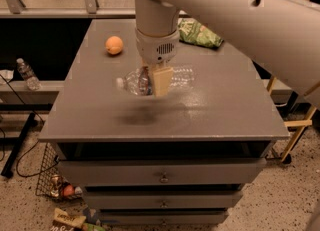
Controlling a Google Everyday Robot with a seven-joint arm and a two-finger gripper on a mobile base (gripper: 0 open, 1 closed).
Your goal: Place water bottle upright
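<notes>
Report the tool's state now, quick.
Tool: closed on the water bottle, holding it on its side over the grey cabinet top.

Light falls from above: the gripper [153, 83], at centre frame, and the water bottle [182, 77] it clasps throw a soft, smeared shadow on the bench [225, 115] just below. The grey top has a dull sheen at right. The lower left is dim, and the whole view is slightly blurred.

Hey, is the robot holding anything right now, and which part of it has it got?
The gripper holds the clear ribbed plastic water bottle around its labelled middle. The bottle lies sideways, apparently lifted just off the grey tabletop.
</notes>
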